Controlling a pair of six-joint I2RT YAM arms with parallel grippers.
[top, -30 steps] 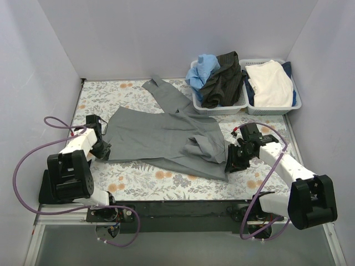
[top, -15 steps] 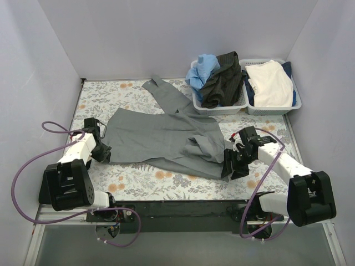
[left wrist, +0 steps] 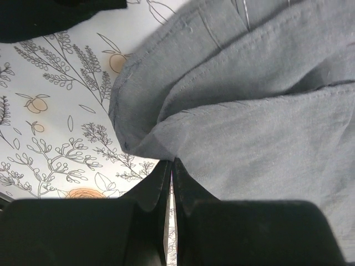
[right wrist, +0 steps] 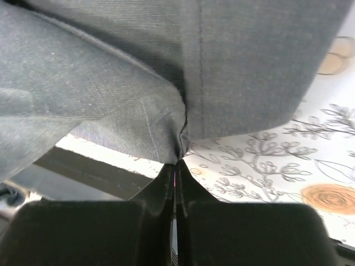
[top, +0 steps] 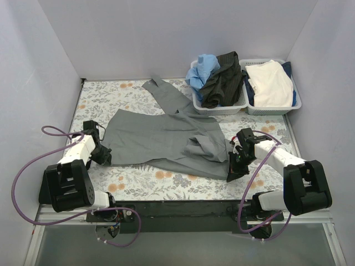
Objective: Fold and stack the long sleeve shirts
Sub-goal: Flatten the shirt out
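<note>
From above, the grey shirt [top: 166, 138] lies spread on the flowered table [top: 138, 183]. Its body stretches crosswise from one claw to the other, the long axis sloping slightly nearer toward the right claw [top: 232, 168]. One sleeve points away from both claws toward the back wall, and the cloth is bunched into folds just left of the right claw. The left claw [top: 103, 154] sits low at the shirt's left edge, and the right claw at its near right corner. Both are touching the cloth. Well beyond the right claw, the black shirt [top: 222, 77] is heaped in a white basket [top: 219, 110], draped over its rim, with a blue cloth [top: 201, 69] beside it. A second basket [top: 274, 109] to the right holds a white cloth [top: 269, 80].

In the left wrist view, the left claw [left wrist: 171, 166] has its fingers [left wrist: 147, 194] pressed together with only a hairline gap. The grey shirt's [left wrist: 249, 127] stitched hem comes down to their tips and appears to be pinched there. The cloth fans out ahead and to the right of the tips in layered folds, with bare table to their left.

In the right wrist view, the right claw [right wrist: 176, 166] is closed tight on the grey shirt [right wrist: 166, 66]. The cloth puckers to a point at the fingertips and a seam runs straight away from them. The shirt lies on the table ahead of the tips, with bare table to their right.
</note>
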